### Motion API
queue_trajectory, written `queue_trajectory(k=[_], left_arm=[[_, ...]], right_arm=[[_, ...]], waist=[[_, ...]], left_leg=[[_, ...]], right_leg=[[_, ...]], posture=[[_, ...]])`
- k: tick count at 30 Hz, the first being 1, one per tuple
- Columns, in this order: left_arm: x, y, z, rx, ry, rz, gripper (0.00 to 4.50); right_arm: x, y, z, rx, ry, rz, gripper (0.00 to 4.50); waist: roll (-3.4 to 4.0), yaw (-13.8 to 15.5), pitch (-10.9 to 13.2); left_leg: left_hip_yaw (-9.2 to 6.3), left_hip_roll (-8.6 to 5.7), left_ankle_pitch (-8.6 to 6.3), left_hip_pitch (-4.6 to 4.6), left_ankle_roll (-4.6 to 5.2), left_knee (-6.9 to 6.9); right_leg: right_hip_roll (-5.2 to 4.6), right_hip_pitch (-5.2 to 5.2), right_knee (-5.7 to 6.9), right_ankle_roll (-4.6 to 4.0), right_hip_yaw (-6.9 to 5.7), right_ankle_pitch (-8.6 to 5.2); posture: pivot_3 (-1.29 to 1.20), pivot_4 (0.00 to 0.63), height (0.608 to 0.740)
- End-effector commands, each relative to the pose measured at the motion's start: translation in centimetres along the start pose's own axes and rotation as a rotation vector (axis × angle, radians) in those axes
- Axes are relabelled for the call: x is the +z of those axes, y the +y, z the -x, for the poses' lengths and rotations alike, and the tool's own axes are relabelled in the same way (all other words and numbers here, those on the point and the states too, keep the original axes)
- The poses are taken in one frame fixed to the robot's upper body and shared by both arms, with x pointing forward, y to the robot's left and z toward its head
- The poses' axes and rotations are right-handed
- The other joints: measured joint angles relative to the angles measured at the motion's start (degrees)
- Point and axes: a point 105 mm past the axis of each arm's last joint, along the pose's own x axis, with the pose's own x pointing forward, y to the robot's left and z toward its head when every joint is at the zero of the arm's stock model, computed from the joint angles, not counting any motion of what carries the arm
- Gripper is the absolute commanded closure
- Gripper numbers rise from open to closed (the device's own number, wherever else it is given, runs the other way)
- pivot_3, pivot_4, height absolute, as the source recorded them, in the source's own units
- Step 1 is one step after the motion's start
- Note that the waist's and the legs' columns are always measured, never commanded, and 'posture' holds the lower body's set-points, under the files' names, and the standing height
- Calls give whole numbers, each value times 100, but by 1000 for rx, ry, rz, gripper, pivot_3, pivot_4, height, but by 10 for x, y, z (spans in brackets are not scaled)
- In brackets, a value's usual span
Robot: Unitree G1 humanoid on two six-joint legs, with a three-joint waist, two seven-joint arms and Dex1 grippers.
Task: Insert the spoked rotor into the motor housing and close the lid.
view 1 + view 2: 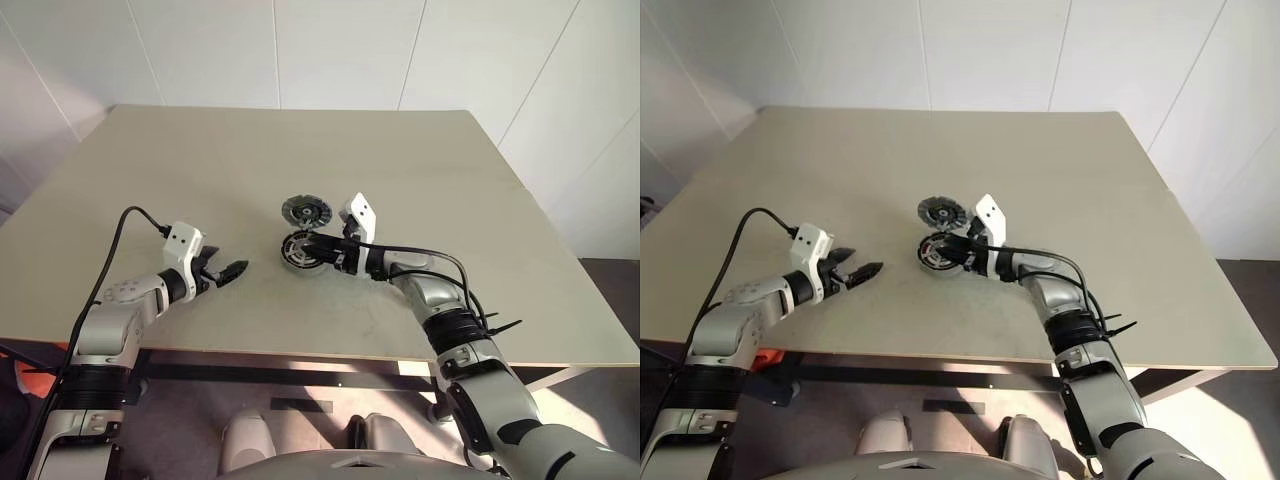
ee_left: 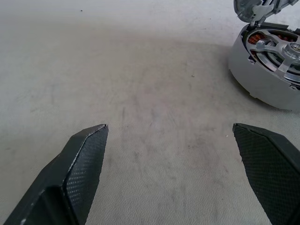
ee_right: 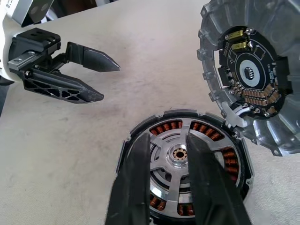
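The motor housing (image 3: 165, 126), a round grey cup ringed with copper-red windings, lies at mid-table. The shiny spoked rotor (image 3: 168, 176) sits inside it, its hub showing. The lid (image 3: 253, 75), a dark grey ribbed disc, stands tilted up at the housing's far edge, with its circuit-board side towards the housing. My right gripper (image 3: 168, 138) lies low across the rotor, its fingers a narrow gap apart with nothing seen pinched between them. My left gripper (image 1: 232, 270) hovers wide open over bare table, a short way to the left of the housing (image 1: 298, 250), holding nothing.
The beige table (image 1: 250, 160) stretches well beyond the parts on every side. Its front edge (image 1: 300, 355) runs just below both arms. A black cable (image 1: 115, 250) loops from the left wrist. White walls stand behind the table.
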Motion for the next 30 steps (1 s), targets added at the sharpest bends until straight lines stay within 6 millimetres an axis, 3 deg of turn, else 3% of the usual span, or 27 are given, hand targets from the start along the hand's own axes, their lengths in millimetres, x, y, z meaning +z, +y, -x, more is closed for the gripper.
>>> queue_trajectory(k=[1, 9, 14, 16, 25, 30], left_arm=[[11, 1, 2, 7, -31, -32, 0], [11, 1, 2, 10, -30, -30, 0], [11, 1, 2, 12, -32, -28, 0], [11, 1, 2, 13, -33, -27, 0], [9, 1, 2, 14, -31, -23, 0], [9, 1, 1, 10, -31, -22, 0]], right_arm=[[16, -2, -4, -12, -39, 54, 3392], [14, -10, -7, -61, -14, 68, 3392], [-25, -18, -6, -130, 143, 48, 3392], [-31, -20, -4, -143, 161, 54, 3392], [21, 0, 2, 35, -30, 59, 3392], [34, 5, 13, 107, 35, 240, 3392]], waist=[[0, -1, 0], [0, -3, 0], [-2, -10, -2], [-6, -17, -6], [-7, -26, -5], [-8, -6, -5]], left_leg=[[0, 0, 0, 0, 0, 0], [0, 0, 0, 0, -1, 0], [0, -1, 0, 1, -1, 0], [0, 0, 0, 17, -1, -1], [0, -1, -1, 67, 1, -6], [0, 0, -4, 52, 7, -12]], right_leg=[[0, 0, 0, 0, 0, 0], [0, 0, 0, 0, 0, 0], [0, 0, 0, 0, 0, 0], [1, 11, 2, 0, 1, 0], [1, 57, -2, 0, 4, -1], [4, 46, -13, -1, 2, 0]], posture=[[0, 0, 740], [0, 0, 740], [0, 0, 740], [0, 0, 740], [0, 0, 740], [0, 0, 740]])
